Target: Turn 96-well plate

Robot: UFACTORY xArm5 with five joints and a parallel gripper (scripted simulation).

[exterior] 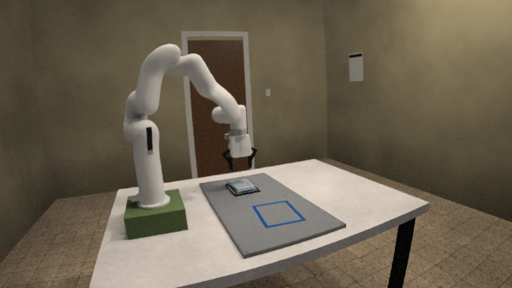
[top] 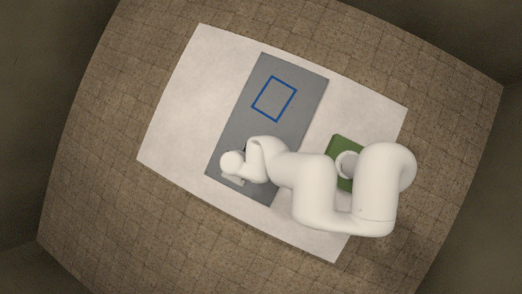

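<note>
The pale 96-well plate (exterior: 242, 185) lies in the dark plate nest (exterior: 243, 192) at the far end of the grey mat (exterior: 268, 210). My gripper (exterior: 240, 162) hangs straight above the plate with a clear gap, its black fingers spread wide and empty. In the overhead view the arm's wrist (top: 249, 161) covers the plate; the pale piece that shows below the wrist is part of my hand. The plate's cut-off corner and the A1 mark are too small to make out.
A blue square outline (exterior: 278, 214) is drawn on the mat nearer the camera; it also shows in the overhead view (top: 274, 98). The arm stands on a green base block (exterior: 155, 217) at the table's left. The table edge (exterior: 375, 229) runs close past the mat.
</note>
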